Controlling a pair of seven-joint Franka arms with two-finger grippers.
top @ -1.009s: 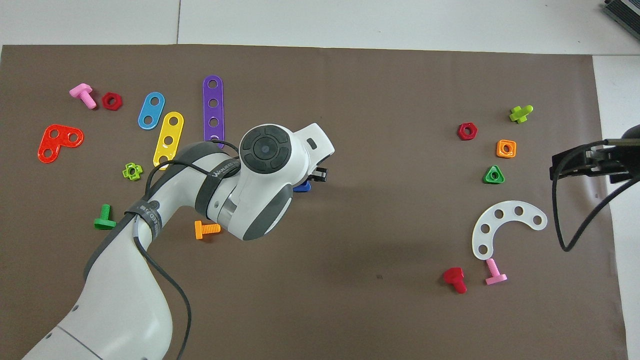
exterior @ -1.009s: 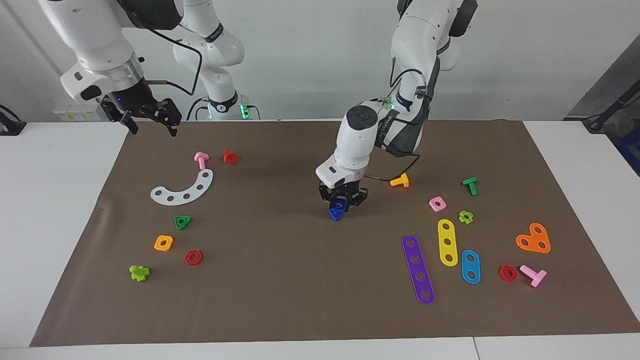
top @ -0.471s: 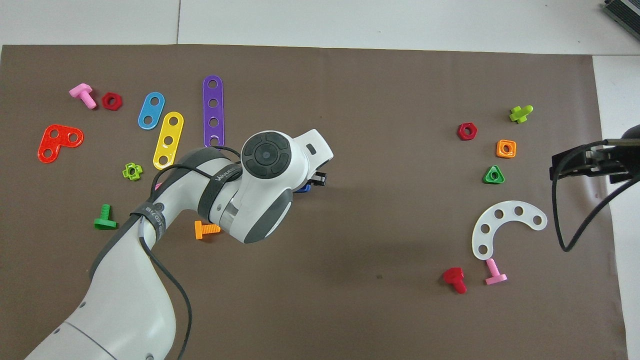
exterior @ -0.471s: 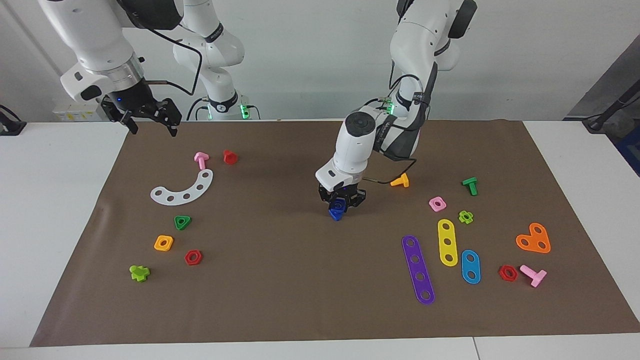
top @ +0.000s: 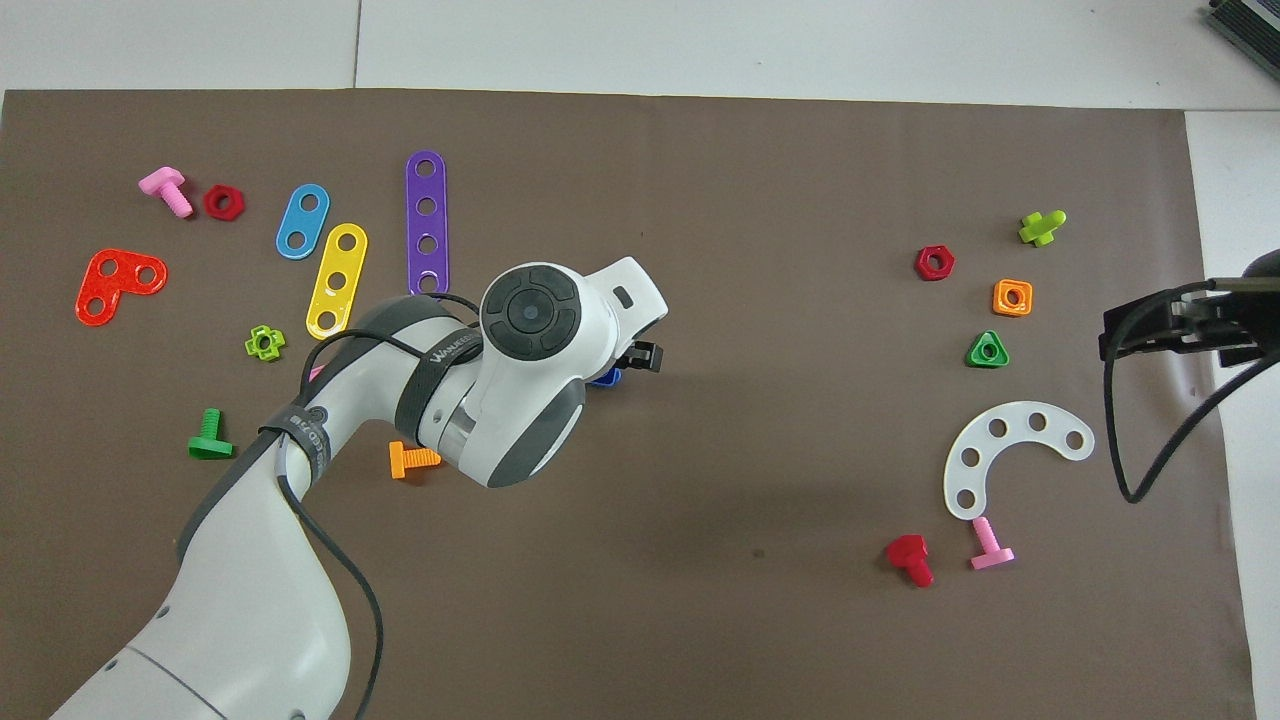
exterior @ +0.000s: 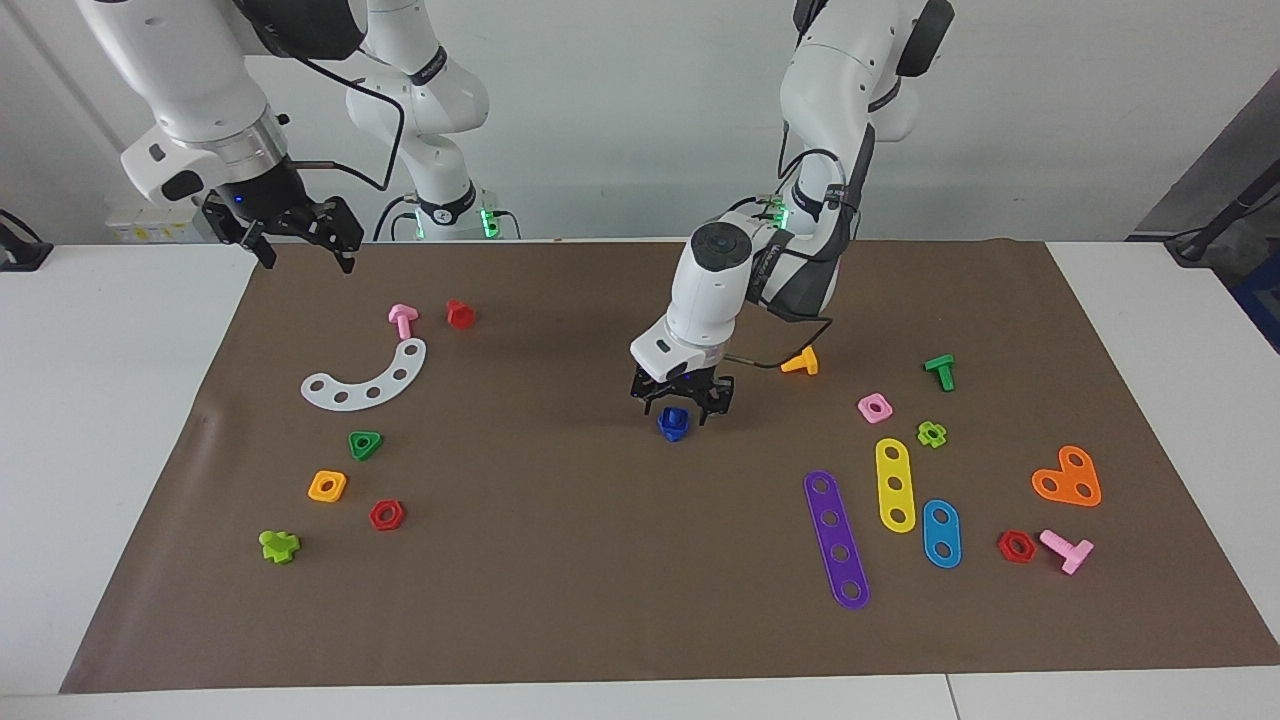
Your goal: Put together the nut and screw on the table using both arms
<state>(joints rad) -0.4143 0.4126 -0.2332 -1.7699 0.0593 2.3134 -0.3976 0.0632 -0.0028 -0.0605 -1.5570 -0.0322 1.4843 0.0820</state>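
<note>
Two arms in your view: the left gripper (exterior: 682, 403) hangs low over the mat's (exterior: 560, 560) middle, jaws spread, holding nothing. The nut (exterior: 675, 418) sits on the screw (exterior: 670, 431), standing on the mat just beneath it. Your right gripper (exterior: 296, 238) waits spread and empty above its own end of the table (exterior: 90, 420).

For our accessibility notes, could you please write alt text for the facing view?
The left gripper hangs open just over the dark-blue nut and screw, joined, standing mid-mat. The right gripper waits open over the mat's edge at its own end, colourful toy parts scattered toward both ends.
</note>
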